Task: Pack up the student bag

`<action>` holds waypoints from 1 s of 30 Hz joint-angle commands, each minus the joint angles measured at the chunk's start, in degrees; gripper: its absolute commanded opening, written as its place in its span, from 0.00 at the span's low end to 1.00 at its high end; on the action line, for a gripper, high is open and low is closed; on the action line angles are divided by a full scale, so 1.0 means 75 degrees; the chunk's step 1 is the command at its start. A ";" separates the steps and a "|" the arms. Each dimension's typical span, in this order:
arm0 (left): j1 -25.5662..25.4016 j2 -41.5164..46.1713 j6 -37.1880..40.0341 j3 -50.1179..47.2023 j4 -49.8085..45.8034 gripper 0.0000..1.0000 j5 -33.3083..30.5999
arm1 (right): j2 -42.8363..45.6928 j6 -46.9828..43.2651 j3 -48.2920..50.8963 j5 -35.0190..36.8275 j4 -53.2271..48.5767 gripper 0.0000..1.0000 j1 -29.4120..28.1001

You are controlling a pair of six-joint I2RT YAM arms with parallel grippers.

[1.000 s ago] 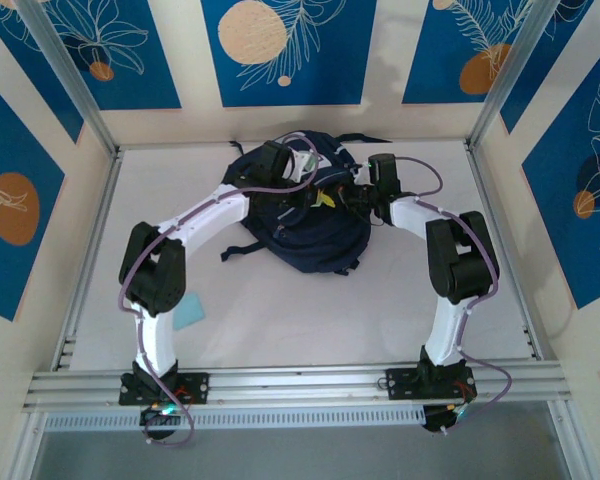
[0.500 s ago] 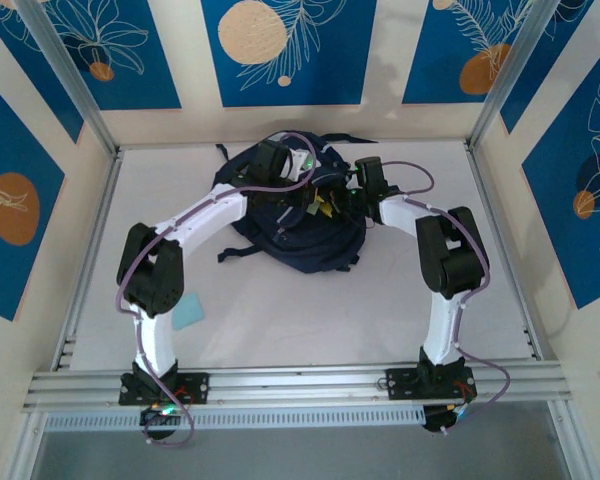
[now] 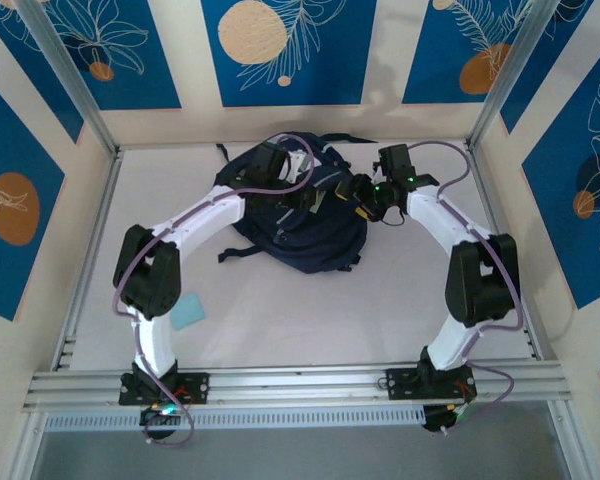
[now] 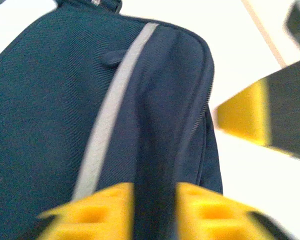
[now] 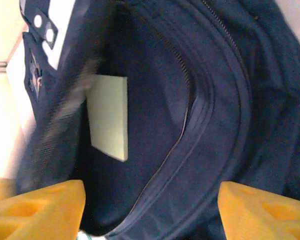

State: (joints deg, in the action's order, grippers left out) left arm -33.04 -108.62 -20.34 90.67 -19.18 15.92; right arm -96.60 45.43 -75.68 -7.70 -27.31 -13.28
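Note:
The navy student bag (image 3: 310,240) lies on the white table at the back centre. My left gripper (image 3: 306,197) is over its top; in the left wrist view its yellow fingers (image 4: 102,210) stand part way apart astride a dark fold of the bag (image 4: 50,100), beside a grey stripe (image 4: 110,110). My right gripper (image 3: 354,192) is at the bag's right upper edge. In the right wrist view it (image 5: 152,200) is wide open above an unzipped pocket (image 5: 155,115), holding nothing. A pale yellow-green pad (image 5: 109,116) sits inside that pocket.
A light blue card (image 3: 188,312) lies flat on the table by the left arm's elbow. A metal rail (image 3: 300,383) runs along the near edge. Patterned walls close in the back and both sides.
The right gripper has opened wide and its arm has swung out to the right. The left gripper's fingers have parted from shut. The bag has barely moved.

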 commanded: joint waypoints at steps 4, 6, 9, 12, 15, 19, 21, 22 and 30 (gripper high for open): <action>0.0673 0.1705 -0.0309 -0.1370 -0.0933 0.94 -0.0786 | 0.1613 -0.1200 0.0576 0.1174 -0.1300 0.99 -0.0042; 0.0853 0.2247 -0.0315 -0.1953 -0.1263 1.00 -0.1264 | 0.1979 -0.1229 0.0880 0.1169 -0.1221 0.99 -0.0055; 0.1132 0.3073 -0.0476 -0.2879 -0.1806 1.00 -0.2060 | 0.2451 -0.1200 0.1314 0.1058 -0.0969 0.99 -0.0145; 0.1460 0.3849 -0.0770 -0.3816 -0.2315 1.00 -0.2696 | 0.2762 -0.1160 0.1715 0.1004 -0.0630 0.99 -0.0328; 0.1755 0.4507 -0.1040 -0.4548 -0.2894 1.00 -0.3124 | 0.2918 -0.1041 0.2049 0.0952 -0.0243 0.99 -0.0562; 0.2141 0.5284 -0.1467 -0.5561 -0.3430 1.00 -0.3168 | 0.2927 -0.0833 0.2379 0.1006 0.0242 0.99 -0.0978; 0.2268 0.5561 -0.1661 -0.6009 -0.3692 1.00 -0.3199 | 0.2842 -0.0756 0.2492 0.1104 0.0433 0.99 -0.1202; 0.2300 0.5663 -0.1728 -0.6199 -0.3805 1.00 -0.3212 | 0.2798 -0.0729 0.2521 0.1173 0.0491 0.99 -0.1310; 0.2307 0.6083 -0.2615 -0.7511 -0.3648 1.00 -0.3040 | 0.2190 -0.0689 0.2338 0.1245 0.0666 0.99 -0.1695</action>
State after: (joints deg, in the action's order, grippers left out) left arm -16.34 -63.99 -35.94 36.86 -46.54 -7.55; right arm -78.74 39.55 -57.23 0.71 -23.27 -25.54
